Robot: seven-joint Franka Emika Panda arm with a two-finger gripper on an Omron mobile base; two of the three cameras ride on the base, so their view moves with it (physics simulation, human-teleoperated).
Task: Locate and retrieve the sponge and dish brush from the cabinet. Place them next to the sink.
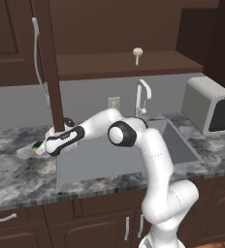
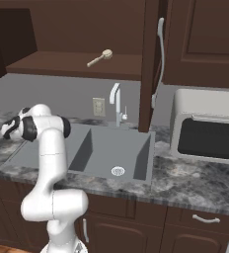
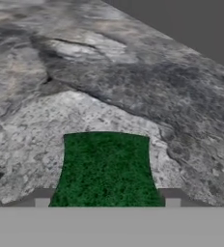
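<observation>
Gripper point(image 1: 42, 147) hanging low over counter point(image 1: 17, 169) at sink's nine o'clock side. Sponge point(image 3: 105, 169) sitting between fingertips, green face toward hand camera, jaws closing on its sides; judging this as set-down beside sink point(image 1: 129, 157). Sponge edge showing at gripper tip, close to stone; contact unclear. Cabinet point(image 1: 124, 63) standing open, door edge crossing in front of arm. Brush point(image 1: 137, 54) lying on shelf at twelve o'clock above faucet point(image 1: 142, 97), awaiting retrieval.

Sponge point(image 3: 105, 169) near end cut off at hand view's bottom; mostly hidden behind tool point(image 1: 40, 147) in left view. Tool's finger gap, grip unreadable. Toaster oven point(image 1: 214, 106) cropped right.
</observation>
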